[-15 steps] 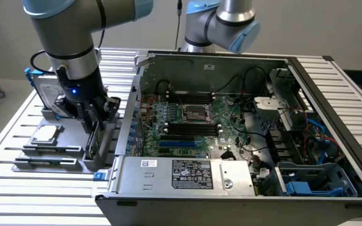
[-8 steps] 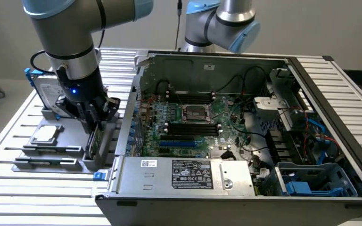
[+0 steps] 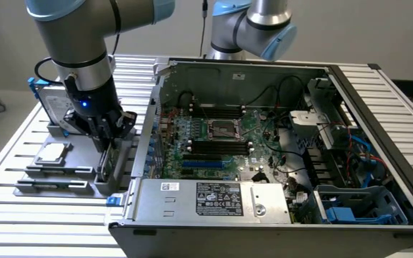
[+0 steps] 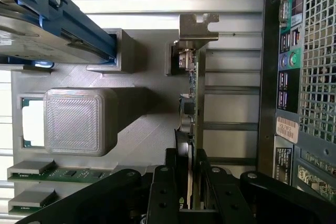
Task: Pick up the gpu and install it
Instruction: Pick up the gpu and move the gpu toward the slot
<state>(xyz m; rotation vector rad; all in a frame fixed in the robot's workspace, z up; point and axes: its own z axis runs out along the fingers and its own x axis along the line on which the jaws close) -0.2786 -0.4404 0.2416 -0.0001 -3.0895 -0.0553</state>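
The gpu (image 3: 107, 164) stands on edge in a slot of the grey holder tray (image 3: 34, 191), at the exterior view's left of the open computer case (image 3: 378, 107). In the wrist view the gpu (image 4: 194, 103) shows edge-on, green board on one side, black shroud on the other, with its metal bracket (image 4: 197, 27) at the far end. My gripper (image 3: 106, 144) has come straight down on the card. The gripper (image 4: 188, 182) has one black finger against each face of the card, shut on it. The card still sits in its slot.
The tray also holds a silver hard drive in a blue frame (image 3: 49, 105), a square CPU chip (image 3: 54, 153) and memory sticks (image 4: 52, 170). The case's back panel (image 4: 294, 103) stands close beside the card. The motherboard (image 3: 214, 145) lies inside. A second arm (image 3: 257, 27) hangs behind.
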